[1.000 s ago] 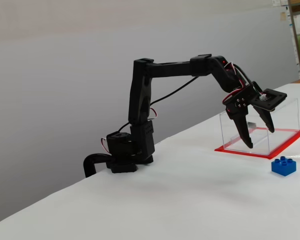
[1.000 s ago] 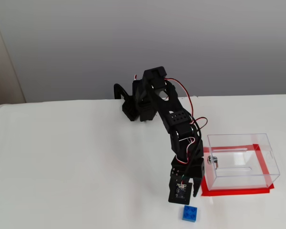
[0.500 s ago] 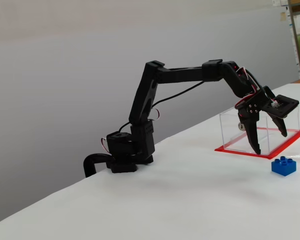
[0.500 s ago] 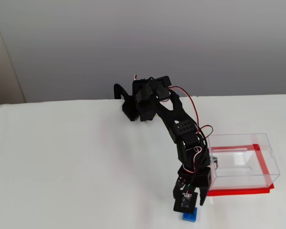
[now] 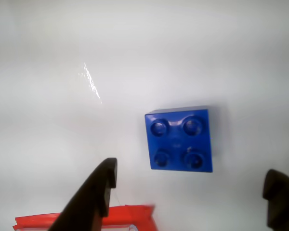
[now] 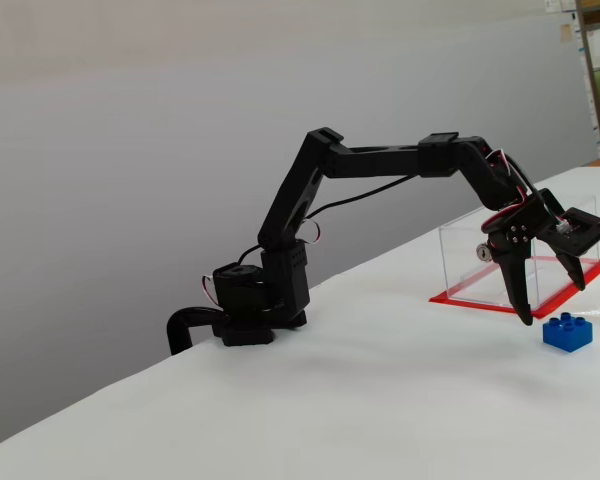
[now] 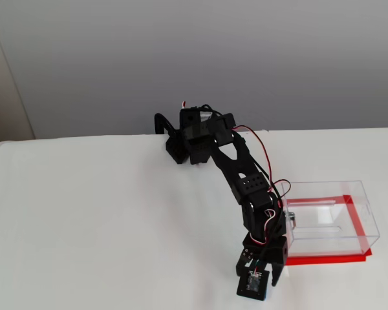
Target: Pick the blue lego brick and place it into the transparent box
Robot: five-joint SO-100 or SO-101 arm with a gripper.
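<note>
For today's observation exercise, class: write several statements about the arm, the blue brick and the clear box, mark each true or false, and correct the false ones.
1. The blue lego brick lies on the white table. True.
2. The gripper is shut on the brick. False: it is open, with the brick between its fingers and untouched.
3. The brick shows four studs in the wrist view. True.
4. The brick is inside the transparent box. False: it lies outside, on the table.
5. The box has a red base rim. True.
</note>
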